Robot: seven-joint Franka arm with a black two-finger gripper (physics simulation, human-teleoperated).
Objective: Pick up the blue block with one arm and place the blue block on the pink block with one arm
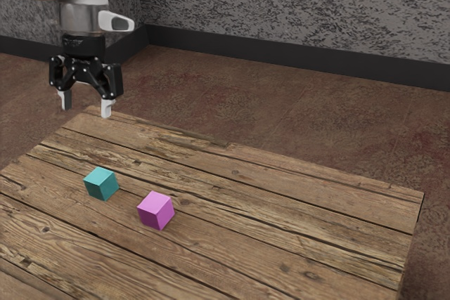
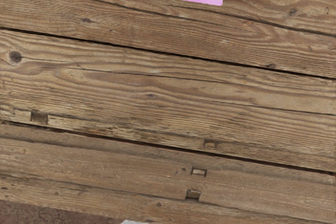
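1. Your gripper [image 1: 85, 107] hung with its black jaws spread apart and nothing between them, above the table's [image 1: 281, 194] far corner at the exterior view's left.
2. The table was made of rough, weathered planks with dark seams, knots and long grain.
3. The blue block [image 1: 101, 183], a small smooth teal cube, sat flat on the planks well below the jaws and slightly toward the exterior view's right, untouched.
4. The pink block [image 1: 155, 210], a matching smooth cube, lay beyond the blue one from the jaws, near it but apart.
5. Bare planks stretched from the jaws to both cubes. The table's far edge ran just under the jaws, with mottled brown floor [image 1: 295, 103] beyond it.
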